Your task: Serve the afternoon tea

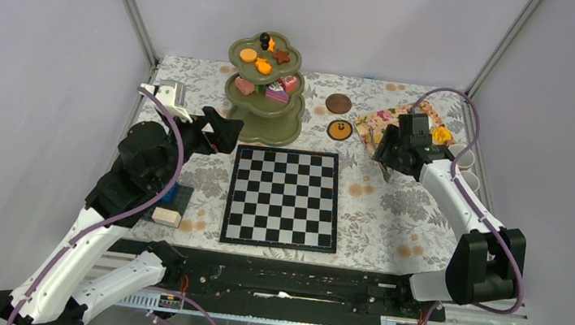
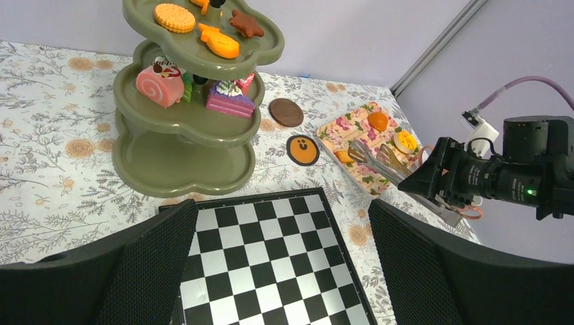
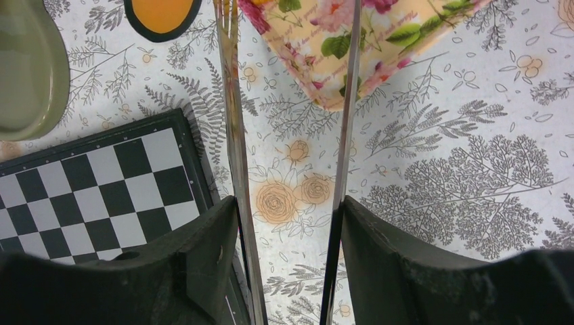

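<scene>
The olive-green three-tier stand (image 1: 260,127) stands at the back, with orange and brown pastries (image 1: 263,66) on the top tier and pink ones (image 1: 245,86) on the middle tier. It also shows in the left wrist view (image 2: 176,162). A floral tray (image 1: 391,119) at the back right holds orange pastries (image 2: 378,121). My right gripper (image 1: 383,153) is part open around metal tongs (image 3: 233,135), whose tips reach the tray's near corner. My left gripper (image 1: 226,133) is open and empty, next to the stand. Two small cups (image 1: 465,159) sit at the right, partly hidden by the right arm.
The chessboard (image 1: 283,198) lies in the middle. A brown disc (image 1: 338,103) and an orange disc with a black rim (image 1: 340,130) lie between the stand and the tray. Blue (image 1: 174,195) and beige (image 1: 167,216) blocks sit under the left arm.
</scene>
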You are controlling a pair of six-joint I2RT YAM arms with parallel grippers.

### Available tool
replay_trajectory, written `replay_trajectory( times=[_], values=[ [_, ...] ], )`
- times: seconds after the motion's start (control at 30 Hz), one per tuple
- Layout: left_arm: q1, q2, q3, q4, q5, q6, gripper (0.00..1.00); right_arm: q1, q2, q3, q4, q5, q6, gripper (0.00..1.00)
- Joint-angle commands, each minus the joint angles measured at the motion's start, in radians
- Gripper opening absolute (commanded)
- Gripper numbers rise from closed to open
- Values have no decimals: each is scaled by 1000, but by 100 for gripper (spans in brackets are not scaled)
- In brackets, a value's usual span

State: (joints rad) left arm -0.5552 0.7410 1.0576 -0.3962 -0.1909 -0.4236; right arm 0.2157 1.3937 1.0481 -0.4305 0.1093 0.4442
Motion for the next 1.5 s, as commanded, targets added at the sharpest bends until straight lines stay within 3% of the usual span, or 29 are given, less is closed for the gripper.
replay_trajectory(
  times=[0.0,0.43,1.2,1.47],
  values=[
    [-3,-13,8,36,9,-9,99,-9,39,89,7,-23,-38,63],
    [-2,-24,14,20,-2,-4,99,-11,169,176,-39,-34,-59,58],
    [-3,-44,11,11,-5,-8,99,-9,257,200,-56,-63,-43,55],
    [-3,-43,12,11,-3,-9,99,-8,248,195,-56,-53,-36,43]
  ],
)
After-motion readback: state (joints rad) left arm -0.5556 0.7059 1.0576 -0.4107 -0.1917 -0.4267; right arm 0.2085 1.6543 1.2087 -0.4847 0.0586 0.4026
